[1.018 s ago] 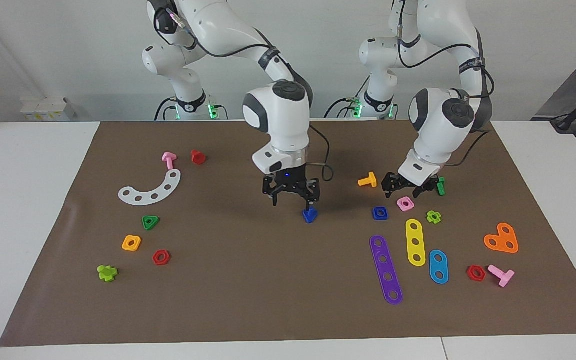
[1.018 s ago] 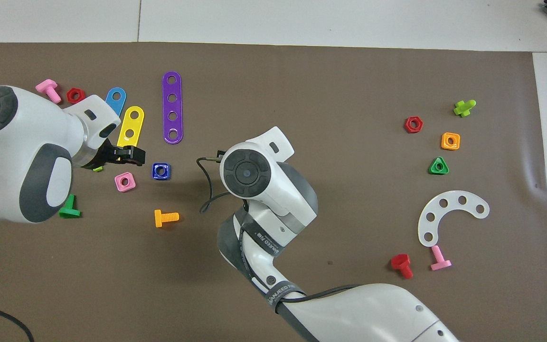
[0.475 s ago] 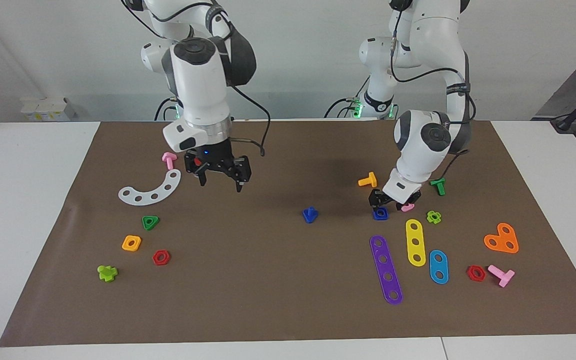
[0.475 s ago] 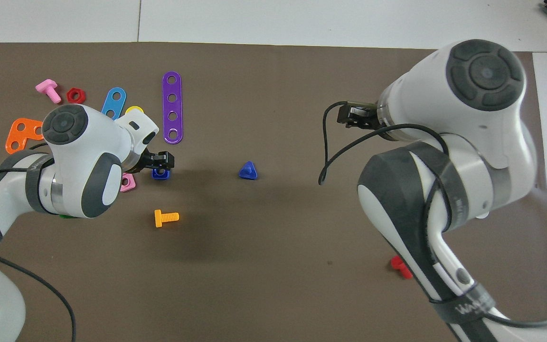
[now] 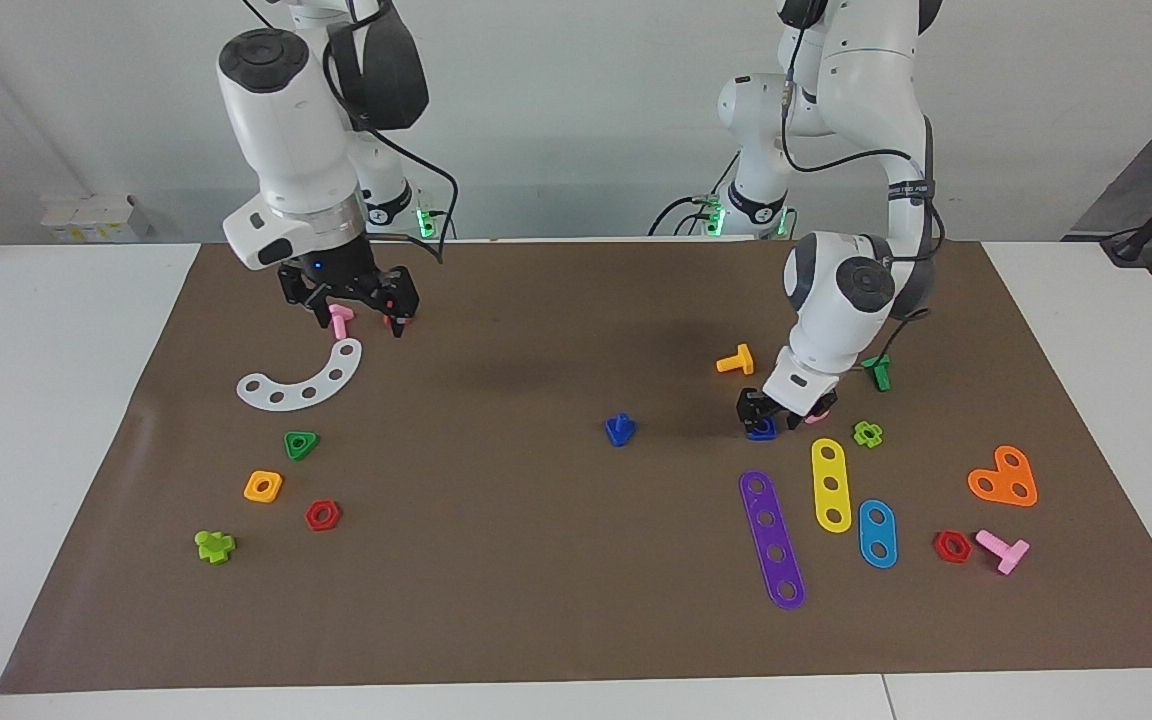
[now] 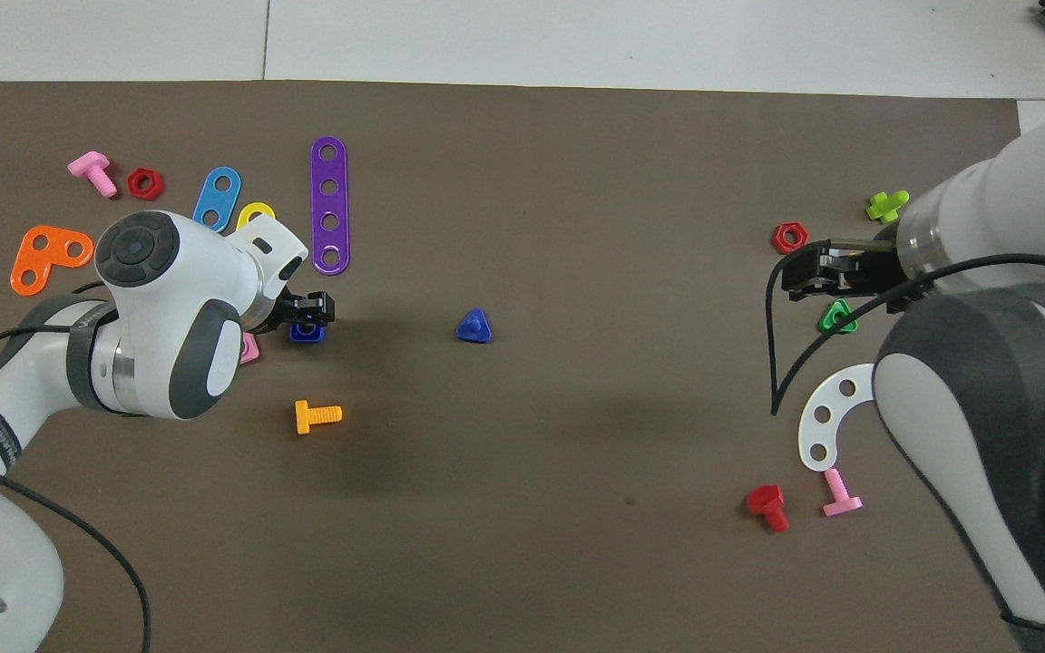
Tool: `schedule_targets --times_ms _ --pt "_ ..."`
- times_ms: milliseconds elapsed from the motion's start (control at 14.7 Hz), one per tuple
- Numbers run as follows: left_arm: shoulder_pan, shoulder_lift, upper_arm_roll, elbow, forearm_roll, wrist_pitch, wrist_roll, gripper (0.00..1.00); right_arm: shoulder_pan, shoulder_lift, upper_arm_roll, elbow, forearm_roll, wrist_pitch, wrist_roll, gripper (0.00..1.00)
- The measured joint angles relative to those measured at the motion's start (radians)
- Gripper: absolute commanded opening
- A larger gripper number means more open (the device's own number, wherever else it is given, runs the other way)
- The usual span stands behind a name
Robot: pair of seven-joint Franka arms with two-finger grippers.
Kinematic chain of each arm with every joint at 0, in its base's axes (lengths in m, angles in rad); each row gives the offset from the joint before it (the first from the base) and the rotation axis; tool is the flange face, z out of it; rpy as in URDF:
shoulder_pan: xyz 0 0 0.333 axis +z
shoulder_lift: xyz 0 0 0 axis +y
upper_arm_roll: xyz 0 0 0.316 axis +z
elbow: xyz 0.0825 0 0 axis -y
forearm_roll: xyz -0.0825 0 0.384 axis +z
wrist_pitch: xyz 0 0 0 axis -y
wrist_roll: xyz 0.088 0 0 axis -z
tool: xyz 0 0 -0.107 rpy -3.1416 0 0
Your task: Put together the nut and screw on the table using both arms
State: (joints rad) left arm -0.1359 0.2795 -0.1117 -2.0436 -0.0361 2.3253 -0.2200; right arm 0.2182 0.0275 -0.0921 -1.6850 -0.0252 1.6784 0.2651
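Left pincer (image 5: 774,418) perhaps half-hides nut (image 5: 761,431).

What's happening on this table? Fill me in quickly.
The left claw is down on the small dark-blue square plastic nut, with its fingers either side of it, beside the pink square nut. The small dark-blue plastic bolt with a triangular head stands alone mid-mat, untouched. The right claw hangs open above the red nut and green triangular nut at its own end of the brown mat. Nothing is assembled yet.
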Motion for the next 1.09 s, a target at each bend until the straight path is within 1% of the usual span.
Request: schedule_targets --times_ms 271,543,814,1086 --pt "-0.009 0.0 -0.001 -0.01 0.0 0.008 -0.001 0.58 -0.113 -0.016 -0.001 -0.003 0.0 -0.043 -0.165 1.0" --pt "-0.014 0.0 -0.001 -0.017 0.0 0.014 -0.001 0.54 -0.186 -0.036 -0.001 -0.003 0.0 -0.056 -0.271 1.0" --pt "-0.014 0.0 0.0 -0.019 0.0 0.015 -0.001 0.51 -0.212 -0.048 -0.001 0.011 0.0 -0.067 -0.295 1.0" --pt "-0.014 0.0 0.0 -0.021 0.0 0.017 -0.001 0.44 -0.208 -0.047 0.013 0.091 0.009 -0.096 -0.228 1.0"
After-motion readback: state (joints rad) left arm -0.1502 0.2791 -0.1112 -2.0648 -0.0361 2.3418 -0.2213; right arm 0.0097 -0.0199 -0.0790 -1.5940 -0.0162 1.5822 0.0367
